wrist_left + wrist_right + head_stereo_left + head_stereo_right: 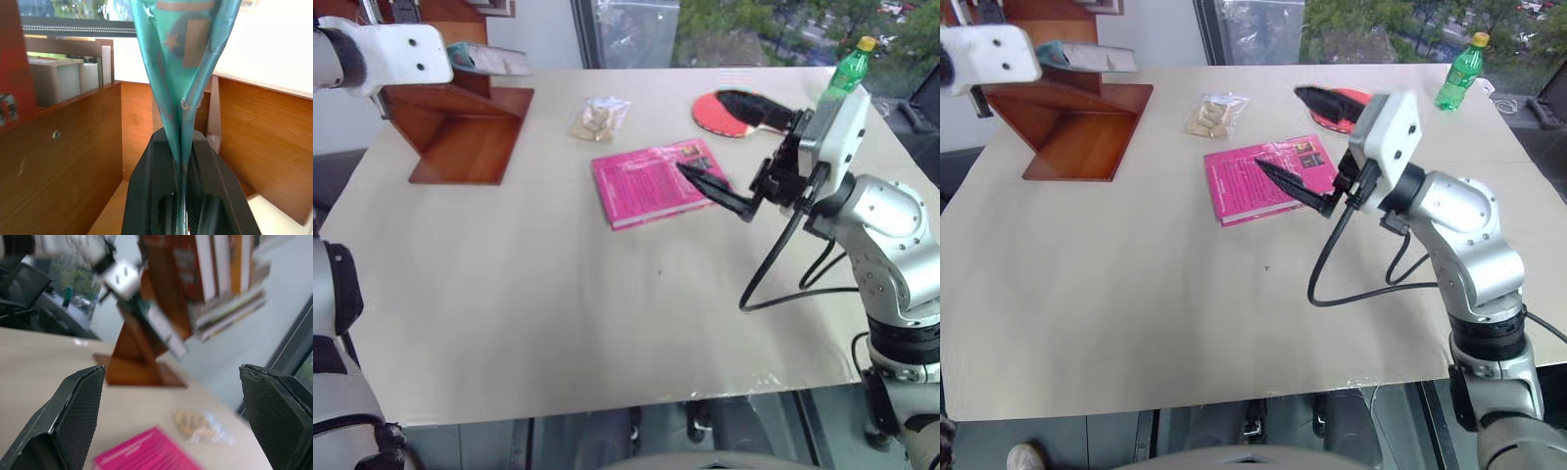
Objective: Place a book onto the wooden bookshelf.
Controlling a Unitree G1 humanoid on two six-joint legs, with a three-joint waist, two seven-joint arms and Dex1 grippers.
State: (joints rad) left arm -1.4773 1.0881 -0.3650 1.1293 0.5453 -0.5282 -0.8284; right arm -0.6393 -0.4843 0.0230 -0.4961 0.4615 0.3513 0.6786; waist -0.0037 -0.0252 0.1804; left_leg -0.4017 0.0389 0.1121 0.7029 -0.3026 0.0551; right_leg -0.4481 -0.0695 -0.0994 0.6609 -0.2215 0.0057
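Left gripper [183, 215] pinches the flat teal-green book [183, 63], held at the reddish-brown wooden bookshelf [460, 132]. Right gripper [715, 186], fingers spread and empty, hangs above the bright pink book [651, 181] on the table.

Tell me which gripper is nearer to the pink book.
Right. The right gripper hangs open well above the pink book. The left gripper is far off at the wooden bookshelf, shut on the teal book.
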